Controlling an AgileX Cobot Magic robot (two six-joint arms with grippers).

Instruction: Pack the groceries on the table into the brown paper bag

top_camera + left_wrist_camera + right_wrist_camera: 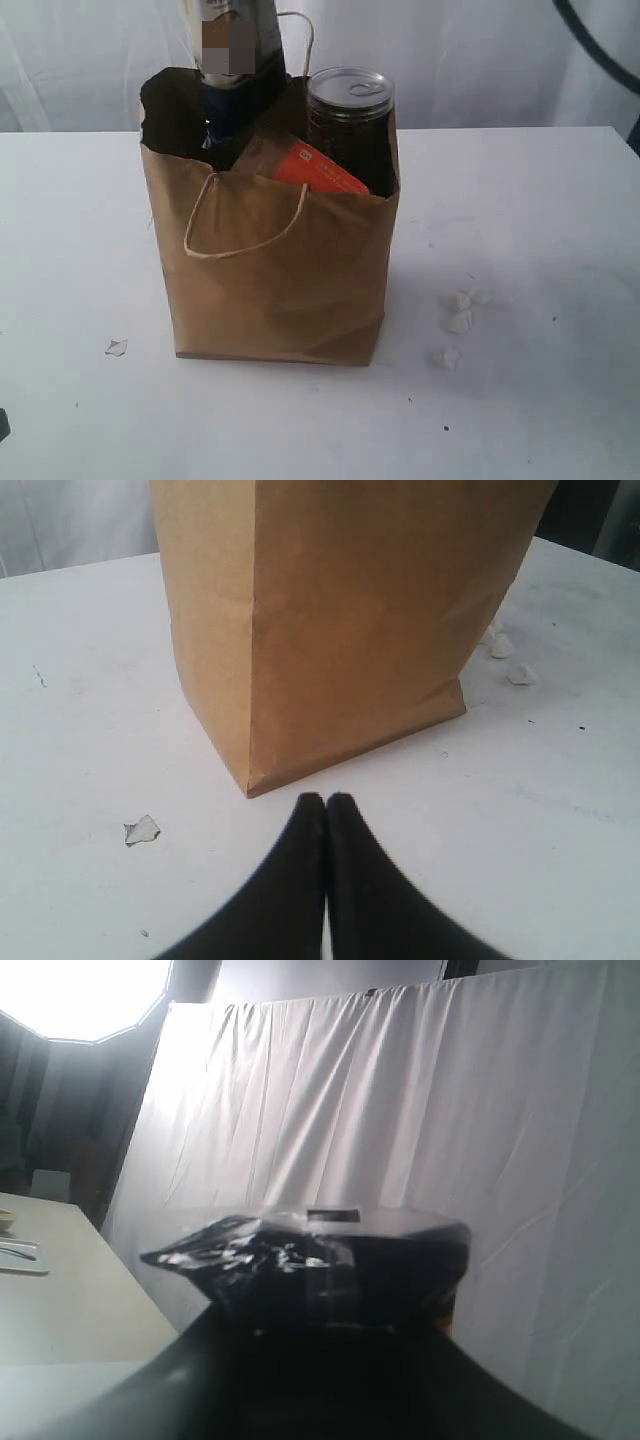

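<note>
The brown paper bag [280,270] stands upright on the white table [540,200]. Inside it are a dark pull-tab can [350,110] at the right and a brown-orange pouch [320,168] leaning in front of it. A long dark-ended pasta packet [235,60] rises from the bag's left side and runs out of the top of the exterior view. In the right wrist view my right gripper [330,1310] is shut on that packet's dark crinkled end [320,1250]. My left gripper [326,800] is shut on nothing, well above the table, pointing level toward the bag and back from its bottom corner [250,785].
Small white crumbs [460,320] lie on the table to the right of the bag, also in the left wrist view [505,650]. A small torn flake [117,347] lies at the bag's left. A white curtain [480,50] hangs behind the table.
</note>
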